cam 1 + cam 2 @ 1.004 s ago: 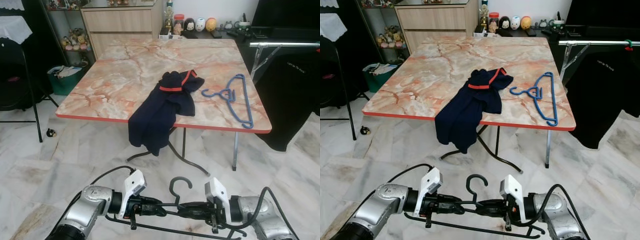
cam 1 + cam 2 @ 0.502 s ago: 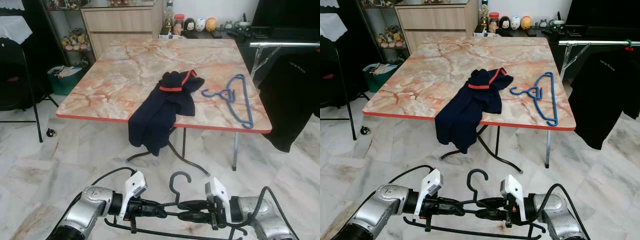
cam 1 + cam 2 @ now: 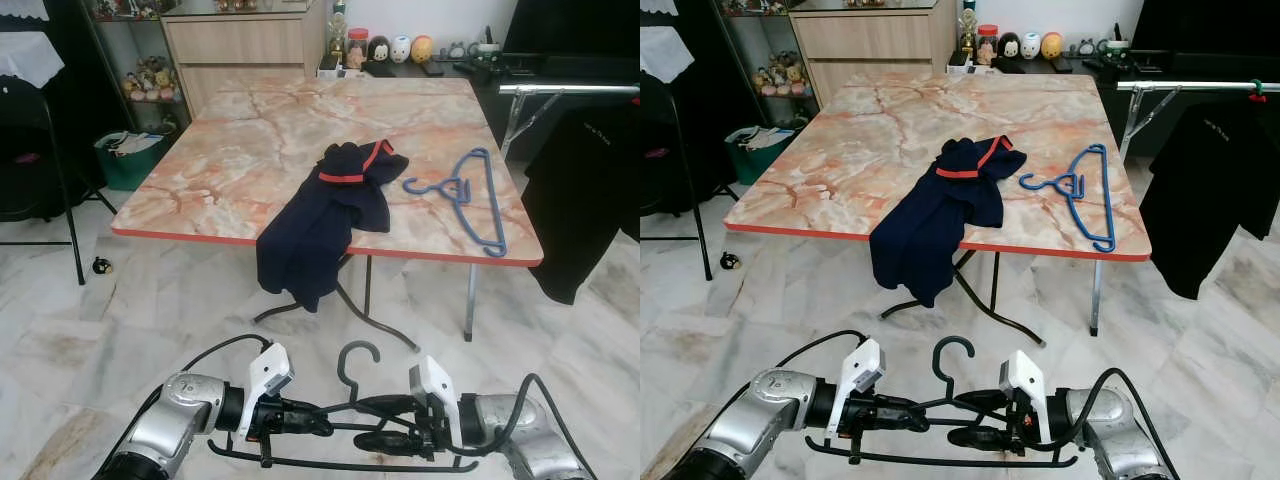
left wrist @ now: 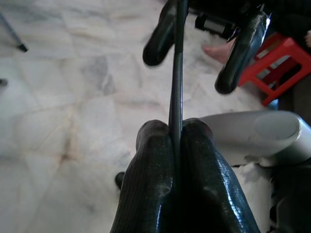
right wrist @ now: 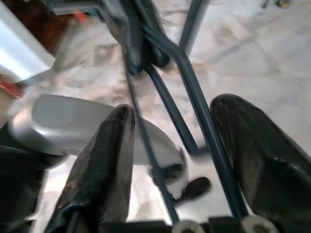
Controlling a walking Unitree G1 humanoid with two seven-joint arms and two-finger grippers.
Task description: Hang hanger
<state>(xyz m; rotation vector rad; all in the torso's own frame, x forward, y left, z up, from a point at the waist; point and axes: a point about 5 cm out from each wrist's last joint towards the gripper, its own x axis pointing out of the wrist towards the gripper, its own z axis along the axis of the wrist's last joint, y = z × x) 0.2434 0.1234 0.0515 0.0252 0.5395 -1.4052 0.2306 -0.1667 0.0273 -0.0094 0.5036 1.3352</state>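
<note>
A black wire hanger point(image 3: 350, 380) hangs low over the marble floor between my two grippers, hook up. My left gripper point(image 3: 318, 426) is shut on its upper wire; the left wrist view shows both fingers point(image 4: 155, 160) pinched on the thin rod point(image 4: 176, 73). My right gripper point(image 3: 374, 422) faces it from the other side and stands open. The hanger's bars point(image 5: 194, 92) pass between its spread fingers point(image 5: 104, 150). At the far right, a metal clothes rail point(image 3: 570, 90) carries a black garment point(image 3: 585, 200).
A marble-topped folding table point(image 3: 230, 150) stands ahead, with a navy garment point(image 3: 325, 215) draped over its front edge and a blue hanger point(image 3: 470, 200) beside it. A black chair point(image 3: 30, 150) and a green bin point(image 3: 130, 155) are at the left, a wooden cabinet point(image 3: 240, 45) behind.
My right gripper has opened and let go of the black hanger, which stays held by the left gripper. The black garment on the rail has swung.
</note>
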